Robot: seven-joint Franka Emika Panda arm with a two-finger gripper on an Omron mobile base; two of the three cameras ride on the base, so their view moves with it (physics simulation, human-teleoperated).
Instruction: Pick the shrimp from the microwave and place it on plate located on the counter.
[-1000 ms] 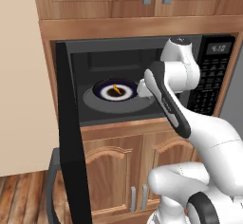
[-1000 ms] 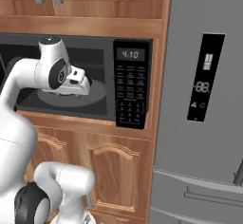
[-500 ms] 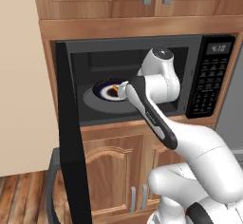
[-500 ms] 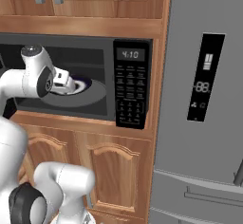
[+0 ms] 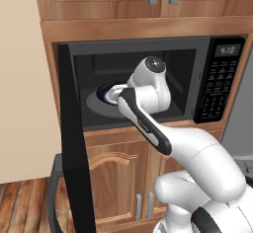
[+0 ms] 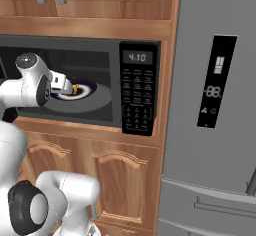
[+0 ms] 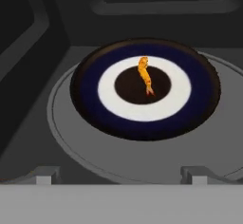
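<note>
The shrimp [image 7: 144,75] is a small orange sliver lying in the dark centre of a blue-rimmed dish [image 7: 90,95]. That dish rests on the grey turntable [image 7: 66,128] inside the black microwave [image 5: 217,39]. My gripper [image 7: 117,176] is inside the oven, just short of the dish, open, with its fingertips [image 7: 42,174] wide apart and nothing between them. From the right base view the shrimp [image 6: 75,87] peeks out just past my gripper [image 6: 66,83]. In the left base view my wrist covers most of the dish [image 5: 103,92]. The white plate and the counter are out of view.
The microwave door [image 5: 71,143] stands swung out on the left, edge-on to me. The keypad [image 6: 138,100] and clock [image 6: 137,57] are on the oven's right side. A grey fridge [image 6: 215,120] stands to the right. Wooden cabinets [image 5: 118,177] lie above and below.
My arm has swung left and reached deeper into the microwave, bringing the hand up close to the dish; in the left base view it now covers the shrimp. The shrimp has not moved.
</note>
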